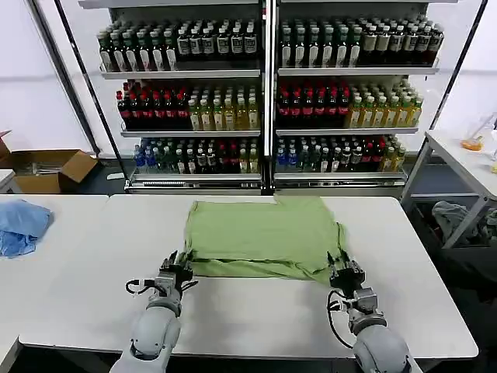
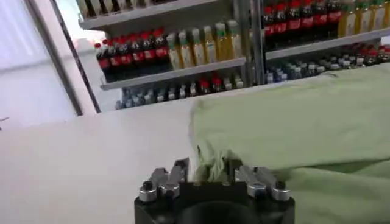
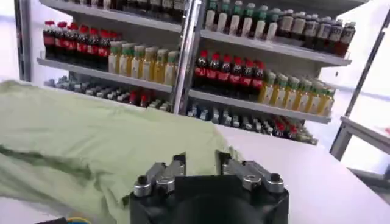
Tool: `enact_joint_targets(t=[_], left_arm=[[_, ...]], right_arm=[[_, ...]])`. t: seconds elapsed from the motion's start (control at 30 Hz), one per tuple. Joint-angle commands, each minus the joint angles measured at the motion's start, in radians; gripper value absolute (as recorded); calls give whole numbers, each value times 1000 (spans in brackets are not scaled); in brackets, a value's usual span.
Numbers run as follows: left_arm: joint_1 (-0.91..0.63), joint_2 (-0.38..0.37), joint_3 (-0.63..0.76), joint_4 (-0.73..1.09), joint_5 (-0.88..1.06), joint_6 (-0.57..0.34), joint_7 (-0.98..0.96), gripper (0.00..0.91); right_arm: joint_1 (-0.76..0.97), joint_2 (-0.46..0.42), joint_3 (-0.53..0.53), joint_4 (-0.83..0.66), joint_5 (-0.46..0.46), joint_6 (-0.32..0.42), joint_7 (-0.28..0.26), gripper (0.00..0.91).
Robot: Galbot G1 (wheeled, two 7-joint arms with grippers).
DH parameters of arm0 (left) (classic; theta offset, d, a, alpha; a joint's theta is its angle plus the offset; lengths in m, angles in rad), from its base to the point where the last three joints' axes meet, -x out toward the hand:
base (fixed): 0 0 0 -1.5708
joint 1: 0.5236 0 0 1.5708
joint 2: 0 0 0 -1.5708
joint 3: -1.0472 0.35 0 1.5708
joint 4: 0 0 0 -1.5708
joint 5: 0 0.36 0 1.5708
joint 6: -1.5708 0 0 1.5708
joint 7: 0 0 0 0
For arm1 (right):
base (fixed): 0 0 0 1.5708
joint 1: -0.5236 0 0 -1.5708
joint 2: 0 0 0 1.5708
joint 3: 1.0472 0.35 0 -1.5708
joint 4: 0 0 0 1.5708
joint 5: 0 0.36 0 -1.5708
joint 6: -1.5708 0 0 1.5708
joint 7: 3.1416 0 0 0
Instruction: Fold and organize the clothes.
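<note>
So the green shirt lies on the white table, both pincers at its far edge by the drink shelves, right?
Not quite. The head view shows the left pincer and right pincer at the near corners of the green shirt, on the robot's side. The shirt does lie on the white table.

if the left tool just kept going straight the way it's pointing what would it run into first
Most likely the green shirt: the left tool sits at its near left corner, pointing across the table toward the drink shelves, with cloth already between its fingers.
</note>
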Motion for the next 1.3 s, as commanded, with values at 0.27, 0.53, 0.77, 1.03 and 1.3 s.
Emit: enact_joint_targets(t=[0.27, 0.53, 0.77, 1.03, 1.3], left_arm=[[65, -4, -6, -10, -49, 14, -3, 907], [50, 1, -2, 3, -82, 10, -1, 71], [52, -2, -1, 9, -97, 10, 6, 50], [38, -1, -5, 18, -156, 14, 14, 50], [47, 0, -14, -17, -198, 12, 13, 50]], right_arm=[[-122, 27, 19, 70, 109, -45, 42, 907], [-34, 43, -12, -22, 260, -102, 60, 262], [-9, 35, -13, -52, 270, -78, 49, 0], [-1, 7, -3, -46, 223, -66, 25, 0], [-4, -24, 4, -20, 178, -67, 10, 0]])
